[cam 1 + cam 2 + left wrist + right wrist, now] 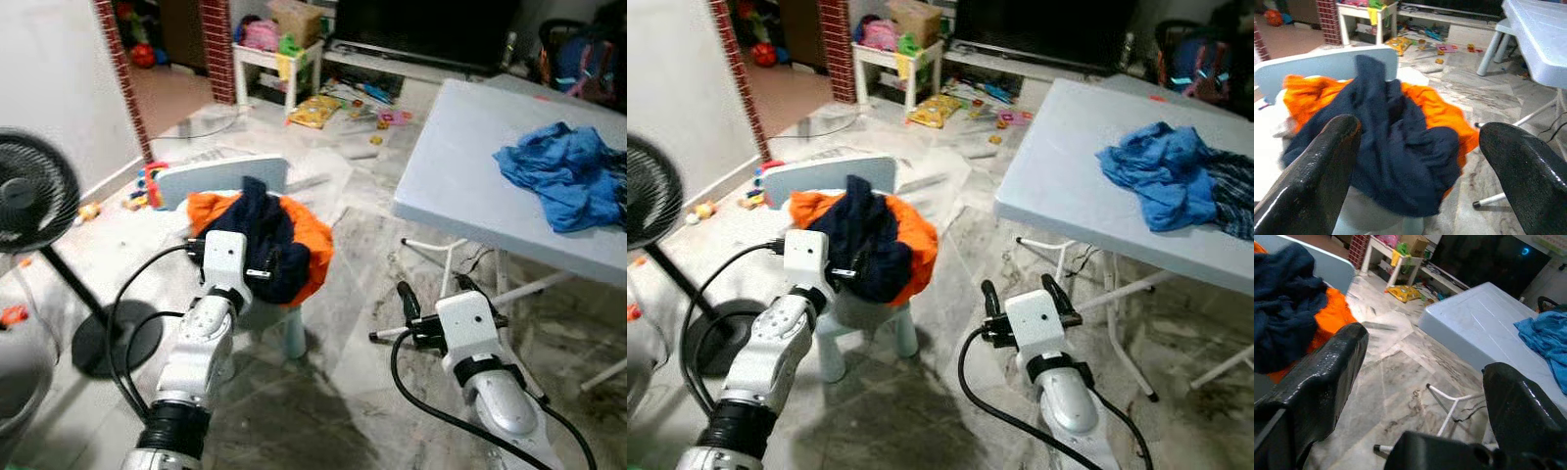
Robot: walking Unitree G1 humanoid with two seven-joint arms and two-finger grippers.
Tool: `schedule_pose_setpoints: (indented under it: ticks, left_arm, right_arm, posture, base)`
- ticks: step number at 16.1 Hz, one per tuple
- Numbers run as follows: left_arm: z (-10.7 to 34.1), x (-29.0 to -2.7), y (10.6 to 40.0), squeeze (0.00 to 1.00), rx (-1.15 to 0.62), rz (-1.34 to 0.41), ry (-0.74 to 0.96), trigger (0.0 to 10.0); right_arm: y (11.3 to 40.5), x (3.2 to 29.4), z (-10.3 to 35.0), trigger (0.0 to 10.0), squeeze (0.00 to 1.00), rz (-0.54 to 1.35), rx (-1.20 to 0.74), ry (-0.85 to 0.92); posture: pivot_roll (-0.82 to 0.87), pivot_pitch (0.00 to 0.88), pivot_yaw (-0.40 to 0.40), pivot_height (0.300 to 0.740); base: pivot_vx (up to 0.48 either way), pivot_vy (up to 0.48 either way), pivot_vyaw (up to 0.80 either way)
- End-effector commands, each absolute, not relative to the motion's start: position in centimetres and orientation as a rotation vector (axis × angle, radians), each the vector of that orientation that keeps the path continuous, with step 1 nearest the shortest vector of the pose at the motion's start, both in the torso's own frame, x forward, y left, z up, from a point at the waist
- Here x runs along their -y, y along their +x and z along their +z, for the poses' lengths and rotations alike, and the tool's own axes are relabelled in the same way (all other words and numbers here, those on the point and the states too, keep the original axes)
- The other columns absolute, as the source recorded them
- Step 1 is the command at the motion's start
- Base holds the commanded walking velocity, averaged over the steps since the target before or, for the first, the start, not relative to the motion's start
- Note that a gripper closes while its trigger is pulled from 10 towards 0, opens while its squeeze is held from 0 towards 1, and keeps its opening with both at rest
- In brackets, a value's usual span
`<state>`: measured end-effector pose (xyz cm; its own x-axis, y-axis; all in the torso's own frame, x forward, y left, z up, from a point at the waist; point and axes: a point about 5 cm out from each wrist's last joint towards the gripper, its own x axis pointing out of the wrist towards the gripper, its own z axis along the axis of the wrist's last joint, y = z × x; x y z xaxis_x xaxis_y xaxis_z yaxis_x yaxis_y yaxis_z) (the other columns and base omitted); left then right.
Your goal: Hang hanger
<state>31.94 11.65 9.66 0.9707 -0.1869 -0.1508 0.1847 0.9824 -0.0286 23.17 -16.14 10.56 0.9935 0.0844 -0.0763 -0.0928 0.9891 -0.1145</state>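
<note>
Left gripper: raised just near of the small chair, aimed at the clothes heaped on it; fingers spread wide with nothing between them; not touching the cloth
Right gripper: held high over the floor, between the chair and the bench, well apart from both; fingers wide apart and empty
Small chair: pale blue-white, child-sized, left of centre on the floor; backrest on its far side
Dark navy garment: bunched on top of the heap on the chair seat; drapes over the near edge
Orange garment: lies under the navy one; shows on the left and right of it and hangs off the right side of the seat
Bench: pale folding one on the right, on thin white legs; runs from near right toward the far middle
Blue cloth: crumpled on the right part of the bench top; a darker checked piece touches it at the right edge
Fan: black standing one at the far left, round base on the floor
Floor: grey marbled tiles; toys and papers scattered on the far side near a low white table
Hanger: none can be made out anywhere in the scene; where it is cannot be told
</note>
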Motion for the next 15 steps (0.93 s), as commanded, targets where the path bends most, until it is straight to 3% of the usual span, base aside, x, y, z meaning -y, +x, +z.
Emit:
schedule_pose_setpoints:
  ticks: [1,12,15]
  left_arm:
    - [9.71,-11.53,32.08,0.00,-0.161,-0.202,-0.013,10.0]
    - [9.42,-11.05,32.38,0.00,-0.191,-0.198,-0.019,10.0]
    - [8.93,-10.93,32.37,0.00,-0.235,-0.172,-0.015,10.0]
  right_arm:
    - [23.32,16.15,11.14,10.0,0.00,0.086,-0.047,-0.121]
    - [23.44,15.79,11.03,10.0,0.00,0.112,-0.053,-0.135]
    - [23.49,15.69,11.01,10.0,0.00,0.125,-0.054,-0.145]
  posture:
    - [0.04,0.000,-0.073,0.740]
    - [0.04,0.000,-0.072,0.740]
    - [0.04,0.000,-0.073,0.740]
  base:
    - [0.480,0.000,0.00]
    - [0.379,0.000,0.00]
    - [0.000,0.000,0.58]
